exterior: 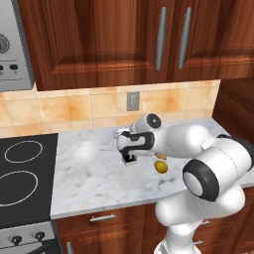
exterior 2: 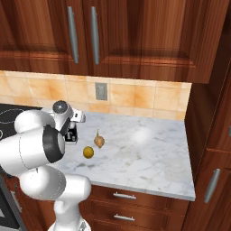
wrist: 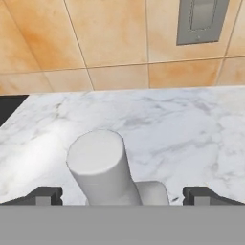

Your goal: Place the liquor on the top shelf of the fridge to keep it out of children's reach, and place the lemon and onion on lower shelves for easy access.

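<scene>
Dark reddish wood cabinets (exterior: 109, 39) with long grey handles hang above a tan tiled backsplash (exterior: 64, 106) that carries a grey wall outlet (exterior: 132, 101). Below runs a white marble bench (exterior: 94, 173) with drawers under its front edge, and a black cooktop (exterior: 22, 173) with white ring burners sits at its left end.

Over the middle of the bench, the white robot arm bends low, its two-finger gripper (exterior: 130, 158) pointing down at the small pale grey-white liquor bottle (exterior: 130, 159), most of which is hidden behind the hand in the left base view. From the hand camera, the bottle's pale cap and neck (wrist: 103, 167) rise between the two dark fingertips (wrist: 45, 196), which stand far apart on either side without touching it; the jaws are spread wide and hold nothing.

Just to the right of the gripper lies the small yellow oval lemon (exterior: 160, 167), nearer the front edge of the bench. The tan-brown round onion (exterior 2: 99, 141) with its thin pointed stem sits just behind the lemon, near it but apart in the right base view, and partly covered by the arm in the left base view. Both rest on the marble.
</scene>
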### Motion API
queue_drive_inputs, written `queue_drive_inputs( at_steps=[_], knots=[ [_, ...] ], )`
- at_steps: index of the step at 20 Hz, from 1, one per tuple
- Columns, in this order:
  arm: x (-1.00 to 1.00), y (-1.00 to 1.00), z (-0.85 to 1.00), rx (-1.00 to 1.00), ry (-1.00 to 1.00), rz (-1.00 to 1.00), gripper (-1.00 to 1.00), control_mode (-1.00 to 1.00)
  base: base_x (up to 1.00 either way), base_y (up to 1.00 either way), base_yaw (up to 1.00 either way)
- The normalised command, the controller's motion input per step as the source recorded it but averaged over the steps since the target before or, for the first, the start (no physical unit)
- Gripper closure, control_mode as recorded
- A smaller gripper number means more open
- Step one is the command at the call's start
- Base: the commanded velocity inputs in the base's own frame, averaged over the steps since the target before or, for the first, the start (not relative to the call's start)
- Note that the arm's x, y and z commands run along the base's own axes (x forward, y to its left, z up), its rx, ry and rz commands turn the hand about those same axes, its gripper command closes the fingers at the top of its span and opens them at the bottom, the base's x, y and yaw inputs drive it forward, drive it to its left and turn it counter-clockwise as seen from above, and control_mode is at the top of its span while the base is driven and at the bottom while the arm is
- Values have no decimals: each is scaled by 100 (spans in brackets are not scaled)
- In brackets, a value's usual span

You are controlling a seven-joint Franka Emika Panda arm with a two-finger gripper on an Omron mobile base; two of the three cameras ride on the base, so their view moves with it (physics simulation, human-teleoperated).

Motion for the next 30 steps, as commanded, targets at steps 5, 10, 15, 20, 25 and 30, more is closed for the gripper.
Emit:
queue_drive_inputs(
  at_steps=[5,10,15,20,25,30],
  knots=[
    [24,0,-22,0,0,0,100,-100,0,0,0],
    [16,0,-11,0,0,0,100,-100,0,0,0],
    [1,0,0,0,0,4,100,-100,0,0,0],
    [-34,0,41,0,0,14,100,-100,0,0,0],
    [-77,-2,93,-9,4,4,100,-100,0,0,0],
    [-71,-7,100,-9,5,0,100,-100,0,0,0]
  ],
)
